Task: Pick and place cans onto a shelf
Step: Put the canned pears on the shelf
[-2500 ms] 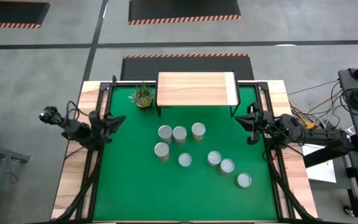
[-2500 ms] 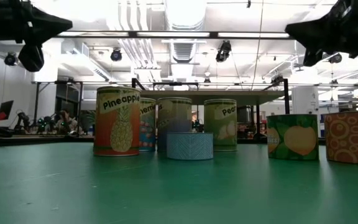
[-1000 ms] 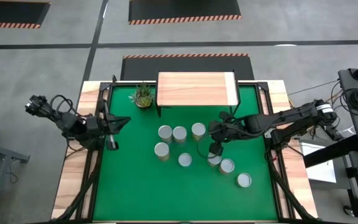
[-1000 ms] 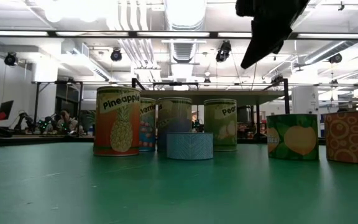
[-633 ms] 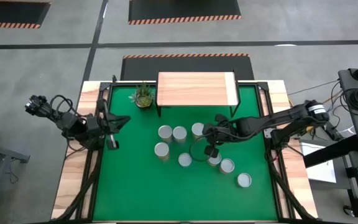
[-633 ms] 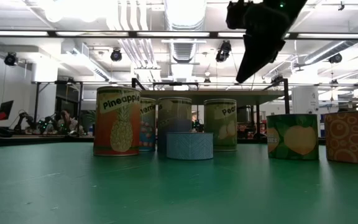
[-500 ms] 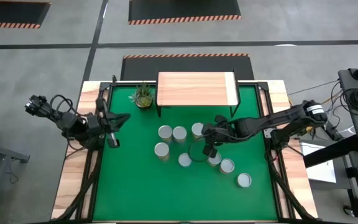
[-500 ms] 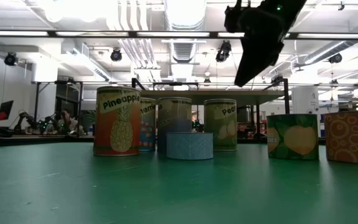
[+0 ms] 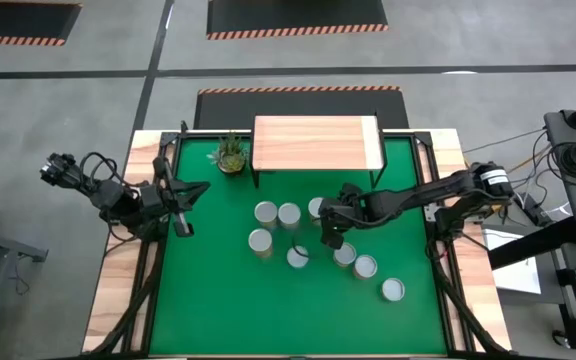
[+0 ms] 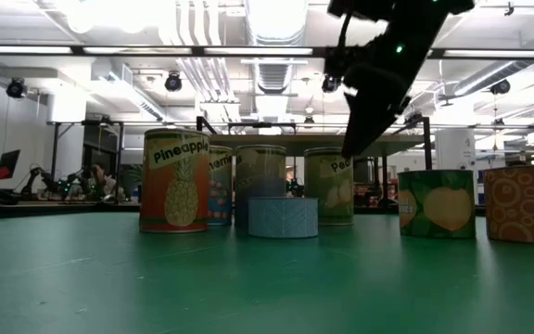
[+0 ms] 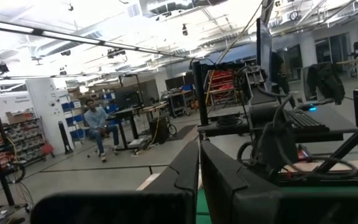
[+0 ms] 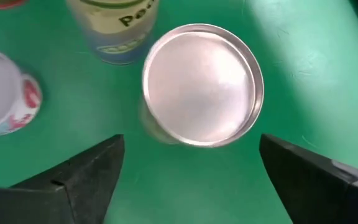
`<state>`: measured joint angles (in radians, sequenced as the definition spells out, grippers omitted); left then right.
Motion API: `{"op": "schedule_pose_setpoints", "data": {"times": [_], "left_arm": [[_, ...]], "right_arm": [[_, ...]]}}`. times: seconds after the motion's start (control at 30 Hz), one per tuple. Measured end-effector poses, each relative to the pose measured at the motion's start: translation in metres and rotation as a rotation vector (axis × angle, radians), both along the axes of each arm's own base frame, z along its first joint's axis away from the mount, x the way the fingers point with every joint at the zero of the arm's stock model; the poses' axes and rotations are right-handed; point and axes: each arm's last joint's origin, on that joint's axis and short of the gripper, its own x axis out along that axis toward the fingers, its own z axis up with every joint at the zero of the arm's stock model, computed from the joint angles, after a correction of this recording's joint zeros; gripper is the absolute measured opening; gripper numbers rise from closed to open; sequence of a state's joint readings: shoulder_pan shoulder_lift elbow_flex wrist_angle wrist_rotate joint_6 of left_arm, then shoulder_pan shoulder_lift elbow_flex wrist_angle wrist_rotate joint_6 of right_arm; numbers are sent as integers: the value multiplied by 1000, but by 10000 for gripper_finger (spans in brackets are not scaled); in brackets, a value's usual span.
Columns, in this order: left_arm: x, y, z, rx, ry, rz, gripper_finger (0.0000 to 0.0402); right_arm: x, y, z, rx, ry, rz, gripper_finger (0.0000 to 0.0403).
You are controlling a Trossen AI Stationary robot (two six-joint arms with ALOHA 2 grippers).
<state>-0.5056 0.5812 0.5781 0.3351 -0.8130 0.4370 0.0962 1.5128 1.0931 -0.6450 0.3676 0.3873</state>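
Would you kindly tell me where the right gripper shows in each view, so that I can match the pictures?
High view: right gripper near the picture's middle.
Low view: hanging from the top, right of centre.
Right wrist view: its fingers in the bottom corners, open.
Left wrist view: not in it; only the left gripper, shut.
Shared landmark: the pear-labelled can beside it.

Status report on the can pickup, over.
Right gripper open above a can, nothing held. Left gripper shut at table's left edge. Shelf bare. Other cans crowd close.
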Motion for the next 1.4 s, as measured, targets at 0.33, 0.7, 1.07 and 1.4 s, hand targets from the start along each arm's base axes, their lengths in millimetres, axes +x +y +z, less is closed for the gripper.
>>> {"op": "schedule_pose_setpoints", "data": {"times": [0.33, 0.7, 1.07, 1.4], "left_arm": [[0, 0, 0, 1, 2, 0, 0], [0, 0, 0, 2, 2, 0, 0], [0, 0, 0, 2, 1, -1, 0], [0, 0, 0, 2, 2, -1, 0]], "right_arm": [[13, -20, -8, 40, -32, 25, 370], [21, -21, -11, 39, -78, 44, 340], [17, -21, -1, 59, -89, 17, 284], [11, -7, 62, 139, -200, -16, 295]]}}
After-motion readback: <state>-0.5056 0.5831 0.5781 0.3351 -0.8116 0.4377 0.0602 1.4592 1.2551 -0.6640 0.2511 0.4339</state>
